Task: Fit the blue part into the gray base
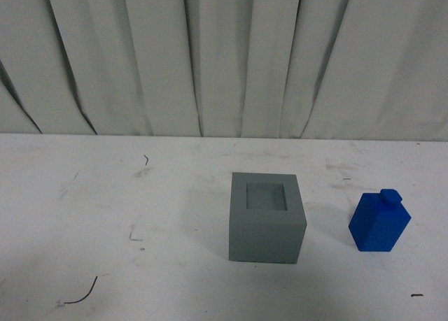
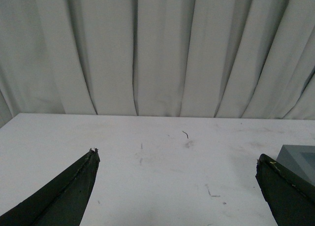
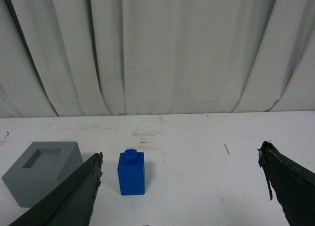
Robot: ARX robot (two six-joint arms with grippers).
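The blue part (image 3: 131,173) stands upright beside the gray base (image 3: 42,172), ahead of the spread right pincer (image 3: 179,152), apart from it; the left pincer (image 2: 177,155) is spread too.

I see a smooth plastic blue part (image 1: 379,223), a dull, matt gray base (image 1: 267,226), a white desk (image 1: 105,216) with scuffs and marks, and a curtain (image 1: 210,55) of soft white cloth.
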